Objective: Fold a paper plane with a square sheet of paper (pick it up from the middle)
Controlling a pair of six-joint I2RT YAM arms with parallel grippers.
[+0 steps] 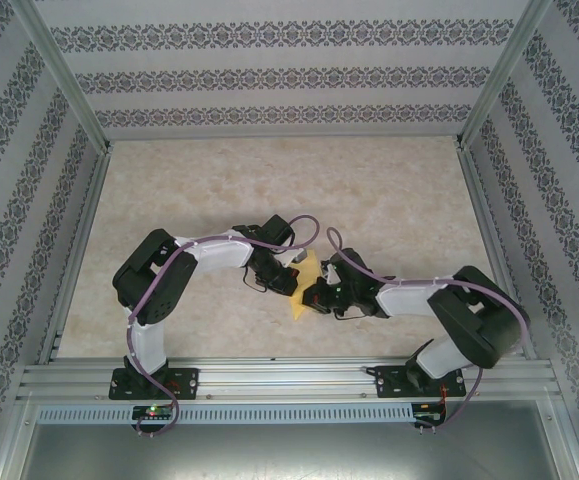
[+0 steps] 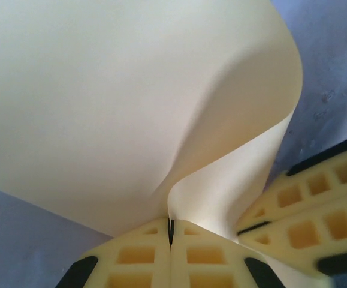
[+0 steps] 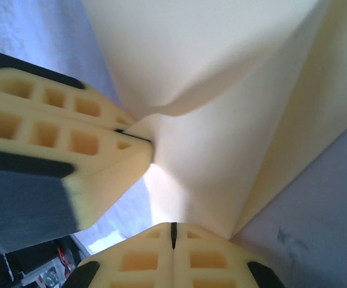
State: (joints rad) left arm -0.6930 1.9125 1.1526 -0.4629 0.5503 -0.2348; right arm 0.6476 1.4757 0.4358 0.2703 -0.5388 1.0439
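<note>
The square sheet of paper (image 1: 306, 270), pale yellow, hangs bent and creased above the middle of the table between both arms. My left gripper (image 1: 291, 283) is shut on one part of it; in the left wrist view its jaws (image 2: 171, 231) pinch a curled fold of the sheet (image 2: 131, 108). My right gripper (image 1: 314, 298) is shut on the sheet close beside it; in the right wrist view the jaws (image 3: 173, 234) meet at the bottom of a creased panel (image 3: 221, 90). Each wrist view also shows the other gripper's fingers (image 2: 317, 219) (image 3: 71, 138) clamped on the paper.
The beige marbled table (image 1: 269, 190) is walled on three sides by patterned panels (image 1: 279, 80). An aluminium rail (image 1: 289, 375) with the arm bases runs along the near edge. Purple cables (image 1: 169, 290) loop along both arms.
</note>
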